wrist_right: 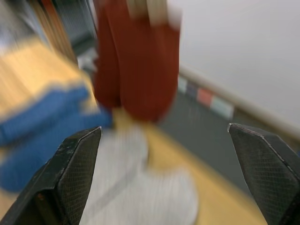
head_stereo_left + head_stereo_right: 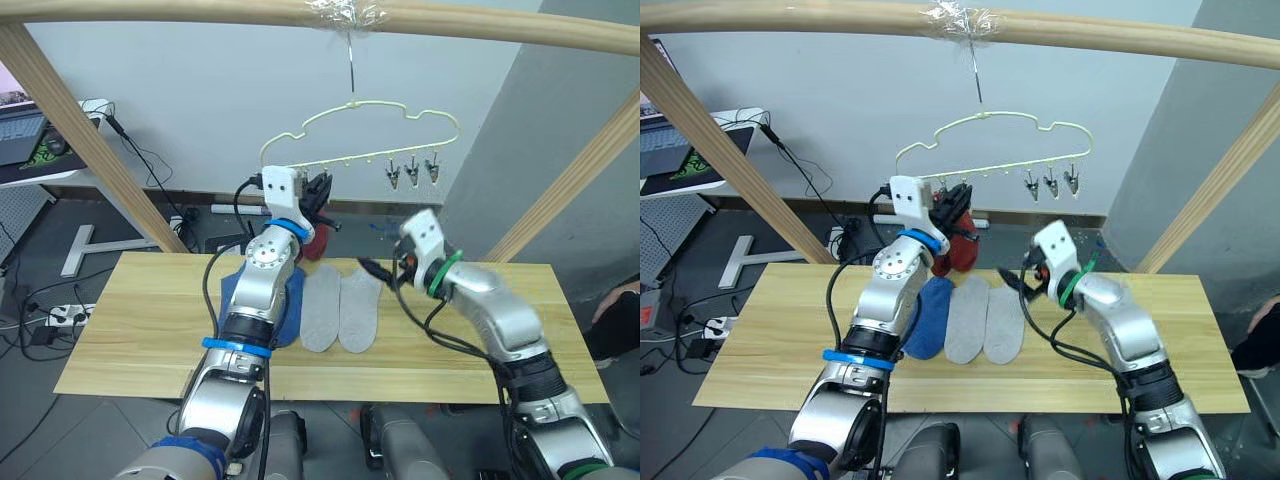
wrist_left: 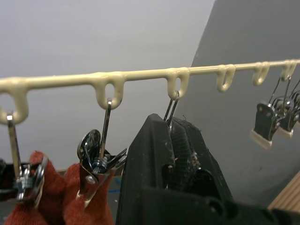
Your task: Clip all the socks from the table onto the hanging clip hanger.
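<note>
Left gripper [image 3: 176, 140] fingers pinched shut on a metal clip [image 3: 171, 105] of the clip hanger [image 2: 370, 125]; right gripper [image 1: 164, 173] fingers spread wide, empty, above the desk [image 2: 130, 330]. Red socks [image 2: 962, 250] already hang clipped. Blue socks [image 2: 928, 318] and grey socks [image 2: 340, 310] lie flat side by side on the desk. Soft, light, floppy knit: best pinched at the cuff edge. Hanger is thin coated wire and will likely swing.

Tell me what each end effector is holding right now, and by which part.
The left end effector is shut on a metal clip of the clip hanger, pinching the clip's body below its wire loop. The right end effector is open and holds nothing.
</note>
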